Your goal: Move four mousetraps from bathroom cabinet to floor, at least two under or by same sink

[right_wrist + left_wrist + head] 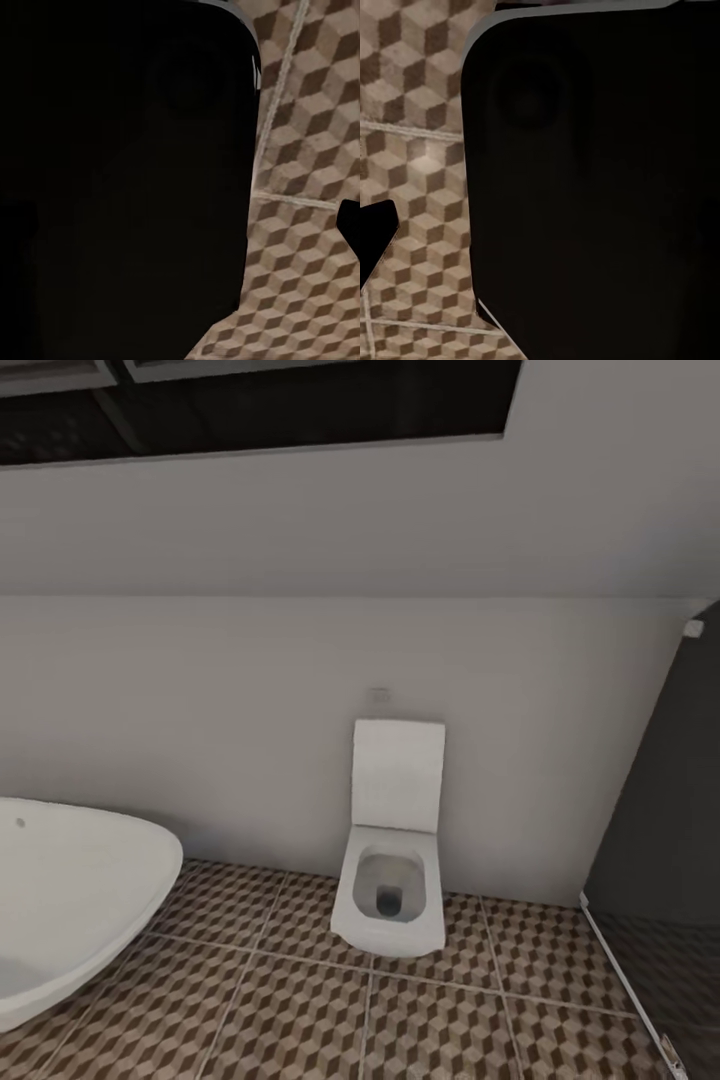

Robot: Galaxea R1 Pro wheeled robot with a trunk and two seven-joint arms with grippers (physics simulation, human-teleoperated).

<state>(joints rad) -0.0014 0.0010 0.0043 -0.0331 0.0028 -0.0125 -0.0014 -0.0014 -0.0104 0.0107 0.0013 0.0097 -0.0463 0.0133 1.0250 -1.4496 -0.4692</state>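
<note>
A plain off-white wall (300, 690) spans the head view above the bathroom floor (440, 1020), large square tiles printed with brown, beige and white cubes and pale grout. A white oval bathtub (70, 900) curves in at the left. A dark glass panel (660, 810) stands at the right. Against the wall sits a white square toilet (392, 890), lid raised. Both wrist views look past a big rounded black body (592, 195) at the same tiling. How far either gripper is open, or whether it holds anything, cannot be told. The cabinet and mousetraps are out of sight. Likely risk: turning the base here could clip the bathtub or toilet.
</note>
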